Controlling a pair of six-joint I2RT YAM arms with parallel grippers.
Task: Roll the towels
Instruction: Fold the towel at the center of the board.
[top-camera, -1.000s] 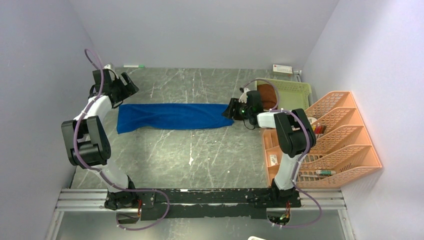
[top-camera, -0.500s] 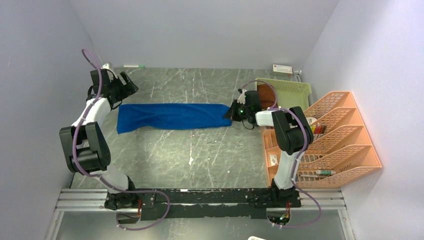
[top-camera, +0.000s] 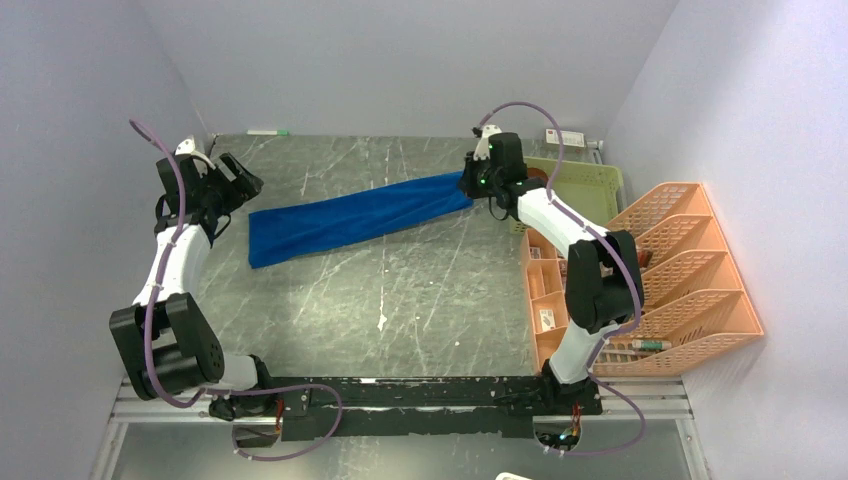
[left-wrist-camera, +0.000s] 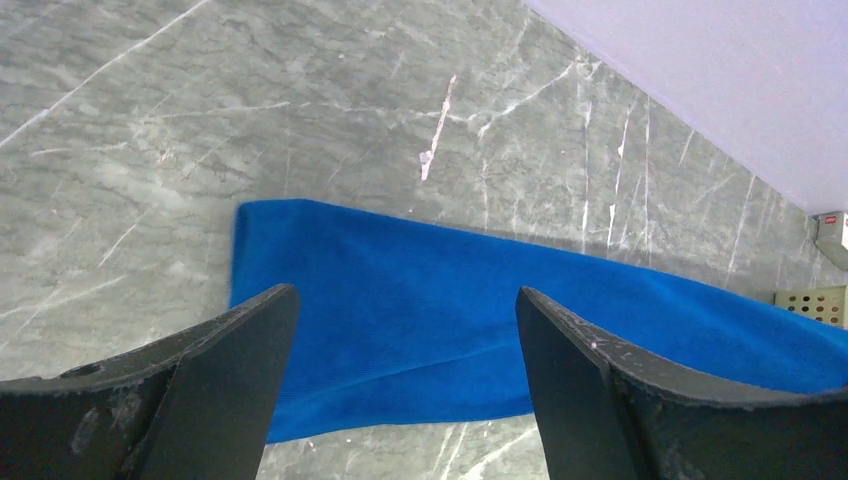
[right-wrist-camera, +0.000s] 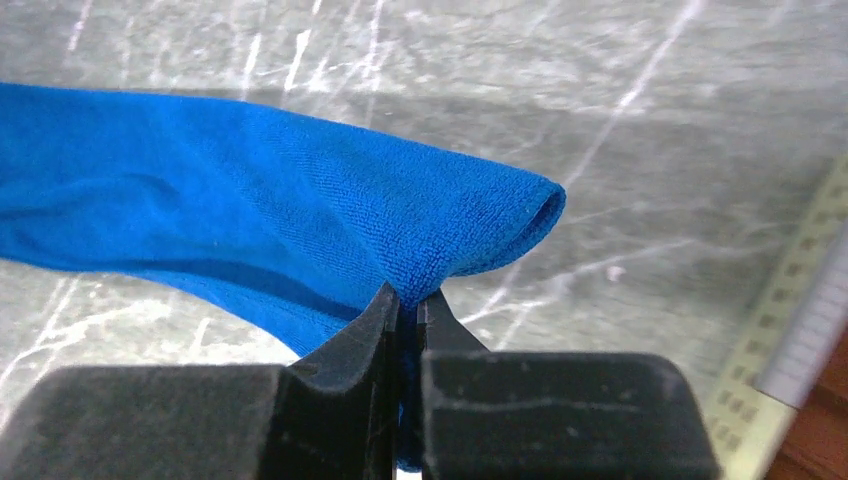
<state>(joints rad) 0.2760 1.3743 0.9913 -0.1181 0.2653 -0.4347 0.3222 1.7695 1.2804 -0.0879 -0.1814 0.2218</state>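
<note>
1. Since a second ago, the right gripper (right-wrist-camera: 408, 298) has clamped shut on the right end of the blue towel (top-camera: 350, 220). It has carried that end up and toward the back wall, so the cloth now runs slanted across the table (top-camera: 400, 310) instead of straight.
2. Its jaws are pressed tight together, with a fold of blue cloth pinched between the tips. The towel's end bulges into a small loop just above them.
3. That gripped end is raised off the table, just beside the green basket (top-camera: 590, 178). The rest of the towel lies flat, sloping down toward the left.
4. The left gripper (left-wrist-camera: 405, 295) stands wide open and holds nothing. It hovers above the towel's left end without touching it, and from its wrist view that end lies below, between the two fingers.
5. The left arm has also risen a little.
6. A sliver of the brown towel (right-wrist-camera: 822, 440) shows inside the basket, behind the right gripper.
</note>
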